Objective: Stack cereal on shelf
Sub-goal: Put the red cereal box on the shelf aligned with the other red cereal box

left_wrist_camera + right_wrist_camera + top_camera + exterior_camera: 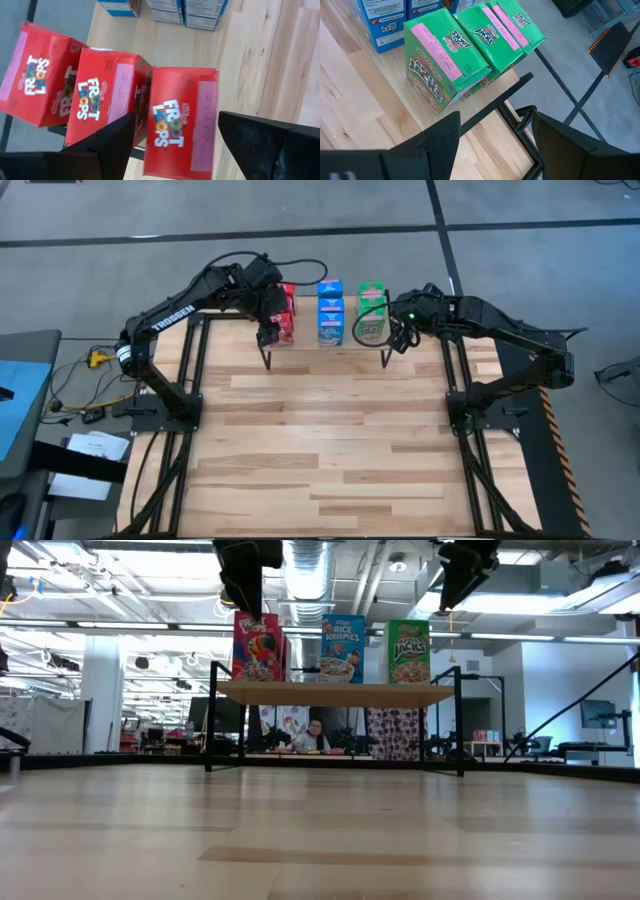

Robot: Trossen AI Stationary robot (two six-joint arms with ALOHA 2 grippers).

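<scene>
Overhead, the low light-wood shelf on black wire legs (325,343) stood at the far edge of the slatted wooden table (320,450). On it stood the small cardboard cereal boxes in three rows: red Froot Loops boxes (286,315) toward the left arm, blue Rice Krispies boxes (330,310) in the middle, green Apple Jacks boxes (372,310) toward the right arm. The left gripper (175,145) hung above the nearest red box, fingers (107,145) spread to either side of it; whether they touched the cardboard could not be told. The right gripper (495,145) hovered just beyond the green row, over the shelf's end, fingers (437,140) released, nothing between them. A person (315,735) sat in the room behind.
</scene>
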